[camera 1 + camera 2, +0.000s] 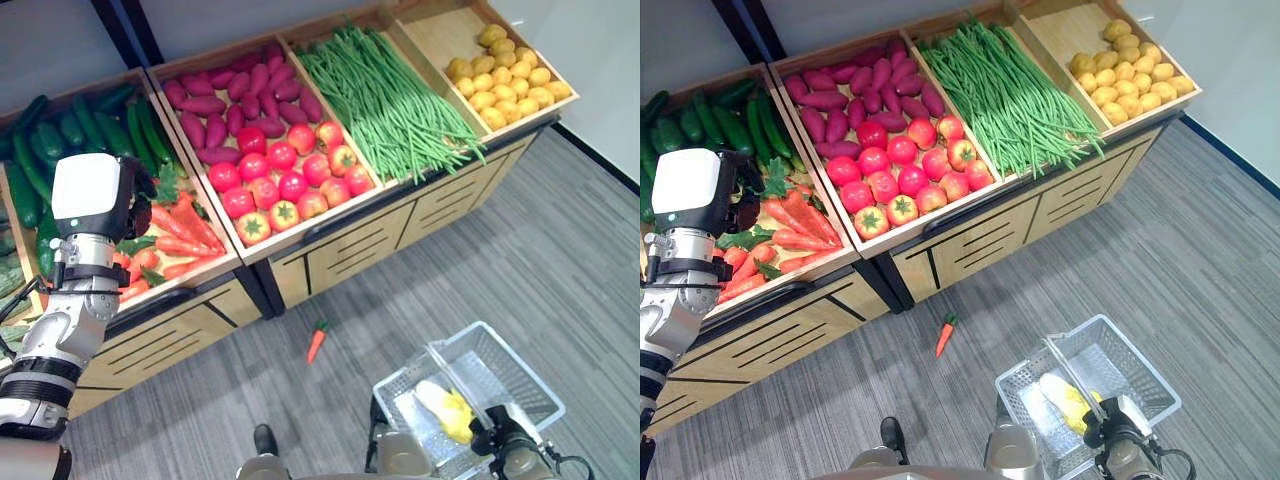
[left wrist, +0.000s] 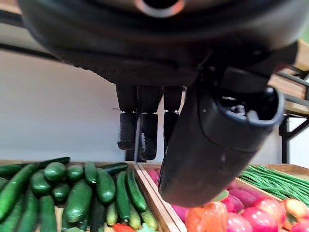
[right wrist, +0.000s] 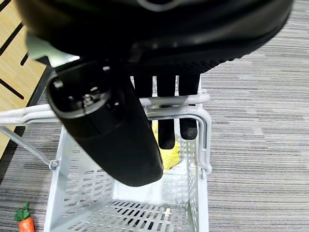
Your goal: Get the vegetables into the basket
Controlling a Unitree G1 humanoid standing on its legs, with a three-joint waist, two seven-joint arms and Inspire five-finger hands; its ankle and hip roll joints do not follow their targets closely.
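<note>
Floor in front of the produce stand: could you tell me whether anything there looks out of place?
Yes: one carrot lies on the grey floor, apart from the carrots in the stand and outside the basket.

My basket [image 1: 500,375] white mesh w/ yellow veg [image 1: 447,410]; orange carrot [image 1: 316,343] on grey striped floor [image 1: 560,260].

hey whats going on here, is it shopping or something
Roughly, yes. The robot stands at a produce stand, collecting vegetables in a white basket that its right hand holds by the handle; something yellow and white already lies inside. Its left hand hovers with straight fingers and holds nothing, over the bin of carrots beside the cucumbers. One carrot lies on the floor in front of the stand.
</note>
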